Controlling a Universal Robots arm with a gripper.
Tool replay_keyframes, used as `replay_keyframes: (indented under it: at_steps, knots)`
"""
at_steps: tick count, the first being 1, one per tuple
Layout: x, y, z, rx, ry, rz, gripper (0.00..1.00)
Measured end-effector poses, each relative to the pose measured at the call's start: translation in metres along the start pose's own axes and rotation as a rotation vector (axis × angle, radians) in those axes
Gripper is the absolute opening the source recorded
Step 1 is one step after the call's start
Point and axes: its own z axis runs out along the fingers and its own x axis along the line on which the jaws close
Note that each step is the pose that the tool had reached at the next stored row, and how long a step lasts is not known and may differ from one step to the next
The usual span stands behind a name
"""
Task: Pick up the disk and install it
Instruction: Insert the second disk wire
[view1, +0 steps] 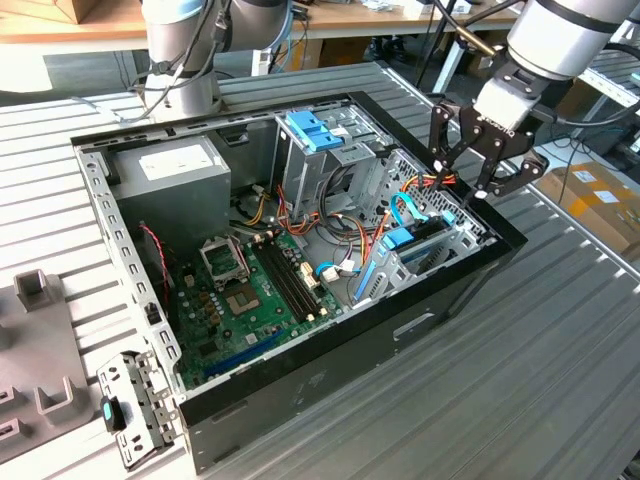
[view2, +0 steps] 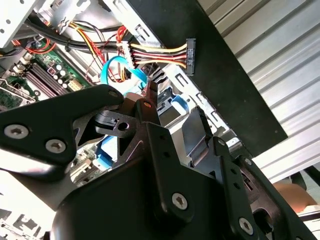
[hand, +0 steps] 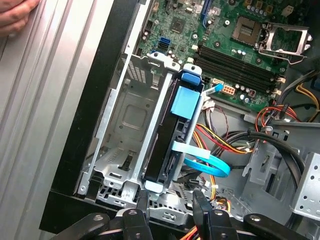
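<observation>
Exterior view showed the gripper (view1: 478, 185) spread, empty, above the disk (view1: 405, 240) seated in its bay; nearby cables (hand: 220, 145) risked snagging.

A robotics lab or workshop: an open computer case (view1: 300, 400) on a ribbed metal table (view1: 560, 380), workbenches (view1: 90, 20) behind.
</observation>
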Motion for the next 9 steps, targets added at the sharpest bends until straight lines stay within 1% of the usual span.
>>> replay_keyframes:
  at_steps: [1, 3, 6, 9]
  knots:
    - [0.0003, -0.0014, 0.0, -0.0003, -0.0001, -0.002, 0.47]
    - [0.0018, -0.0067, 0.0, -0.0007, -0.0002, -0.012, 0.47]
    - [0.0027, -0.0117, 0.0, -0.0011, -0.0004, -0.026, 0.47]
    - [0.0022, -0.0141, 0.0001, -0.0017, -0.0005, -0.046, 0.47]
